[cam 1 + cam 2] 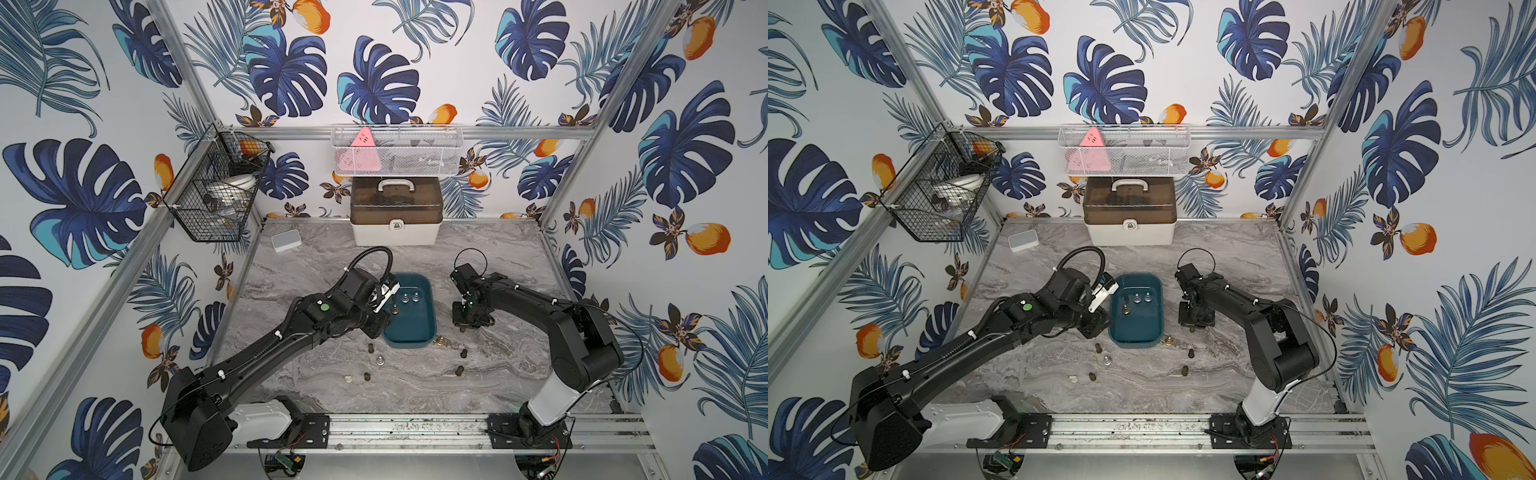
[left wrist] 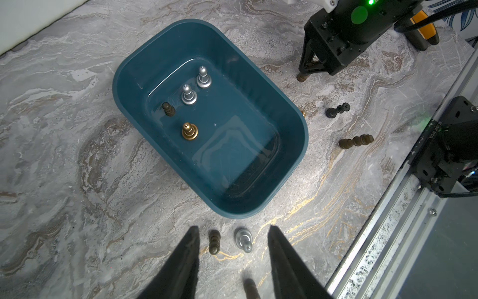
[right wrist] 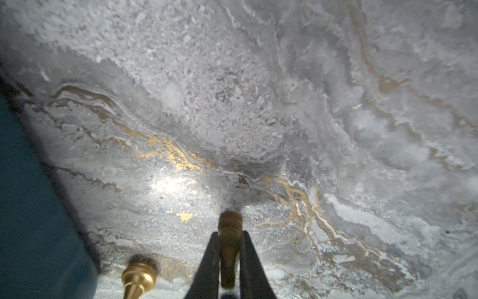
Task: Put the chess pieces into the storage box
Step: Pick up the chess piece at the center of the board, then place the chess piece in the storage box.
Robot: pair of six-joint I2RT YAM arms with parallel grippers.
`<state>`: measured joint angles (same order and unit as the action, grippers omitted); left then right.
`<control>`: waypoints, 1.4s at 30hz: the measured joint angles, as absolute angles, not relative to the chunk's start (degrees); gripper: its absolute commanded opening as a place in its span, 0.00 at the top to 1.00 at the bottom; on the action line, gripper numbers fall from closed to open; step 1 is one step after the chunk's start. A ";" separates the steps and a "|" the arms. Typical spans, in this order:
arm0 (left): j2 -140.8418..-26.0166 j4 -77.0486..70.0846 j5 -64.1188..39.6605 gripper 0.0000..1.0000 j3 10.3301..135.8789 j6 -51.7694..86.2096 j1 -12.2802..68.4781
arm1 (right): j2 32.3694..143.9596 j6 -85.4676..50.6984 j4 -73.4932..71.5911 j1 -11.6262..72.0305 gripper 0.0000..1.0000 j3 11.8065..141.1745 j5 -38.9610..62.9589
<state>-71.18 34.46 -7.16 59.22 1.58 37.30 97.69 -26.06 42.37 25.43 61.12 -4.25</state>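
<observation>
Grey marble-patterned tabletop [image 1: 316,266] in a booth lined with blue leaf-print wallpaper [image 1: 374,83]. The dark teal shallow plastic storage box [image 1: 415,330] sits mid-table between my two arms. Toward its far-left end four small chess pieces stand upright: two silver pieces [image 2: 189,94], a dark brown piece [image 2: 168,109] and a gold piece [image 2: 189,131]. Others lie scattered on the table on the near side of the box.

The right gripper [image 3: 230,236] is low over the table just right of the box, jaws clamped on the stem of a golden-brown turned chess piece [image 3: 229,222]. I cannot tell whether that piece is clear of the surface. The left gripper [image 2: 231,230] hangs at the box's near-left corner, jaws apart and empty, above a dark table piece [image 2: 214,242] and a silver table piece [image 2: 243,239].

Hazards, as I judge them:
- **Slip:** the grip is narrow on a rounded, slick stem, so the piece may swivel or slip during the lift.
- **Collision:** a brass-coloured neighbour piece [image 3: 139,278] stands just beside the held one, toward the box wall. A sideways carry begun too low would knock it or catch the rim.
- **Toppling:** a release over the far-left end could topple the four standing pieces.
- **Arms meeting:** with the left arm at the box edge, the two arms could meet above it
</observation>
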 measured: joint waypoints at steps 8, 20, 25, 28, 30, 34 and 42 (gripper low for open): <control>-71.42 34.52 -6.13 0.52 59.29 1.63 37.32 | 96.14 -25.89 43.03 25.43 0.98 61.95 -4.73; -71.11 34.59 -5.54 0.52 59.33 1.80 37.26 | 94.11 -25.19 48.49 28.62 1.00 70.67 -5.48; -71.22 34.96 -4.62 0.53 59.42 1.83 36.88 | 94.74 -25.06 51.48 36.62 1.00 81.17 -6.83; -71.37 35.31 -4.16 0.53 59.55 1.87 36.51 | 98.43 -25.08 52.62 40.77 1.00 86.30 -6.57; -71.37 35.64 -4.08 0.53 59.55 1.91 36.34 | 101.78 -25.08 53.30 42.30 1.00 88.82 -6.50; -71.37 35.73 -3.33 0.53 59.55 1.98 36.21 | 107.44 -25.06 53.82 44.31 1.00 92.33 -5.67; -72.07 36.07 -2.98 0.53 59.64 1.98 36.01 | 116.99 -24.51 53.67 44.71 1.00 97.76 -5.39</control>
